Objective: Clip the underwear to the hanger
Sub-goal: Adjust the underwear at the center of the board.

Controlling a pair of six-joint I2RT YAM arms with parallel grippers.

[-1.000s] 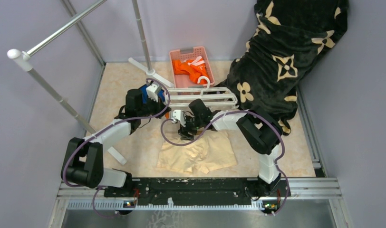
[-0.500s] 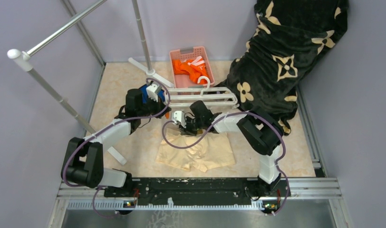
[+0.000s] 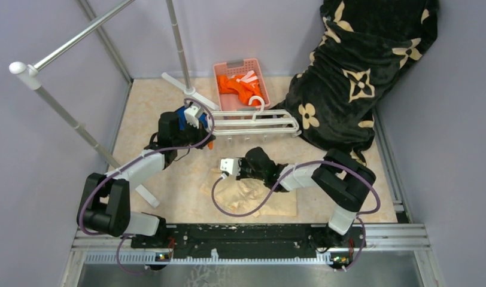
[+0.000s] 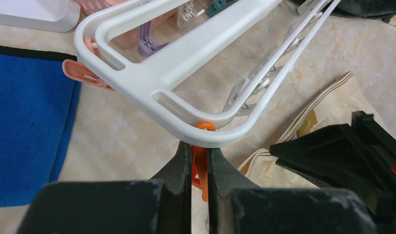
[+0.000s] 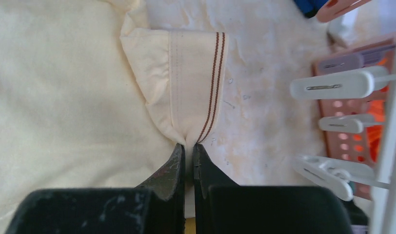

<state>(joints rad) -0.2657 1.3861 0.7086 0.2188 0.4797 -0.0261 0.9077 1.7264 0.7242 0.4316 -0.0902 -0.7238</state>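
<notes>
While the right fingers [image 5: 172, 171] are pinching shut on the striped waistband edge of the underwear [image 5: 64, 97], which is lying crumpled on the surface [image 3: 151, 107] just ahead of the arm bases, the hanger [image 3: 252, 124] is sitting just beyond it, its long axis running left to right. The left fingers [image 4: 179, 168] are clamping shut on an orange clip [image 4: 200, 163] at the hanger's left end. The white clips [image 5: 332, 85] are showing just beside the pinched fabric, so the right arm is probably needing only a short carry across bare surface.

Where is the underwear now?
In the top view the underwear lies centrally on the table just below the hanger, its striped edge pinched in the right tool.
</notes>
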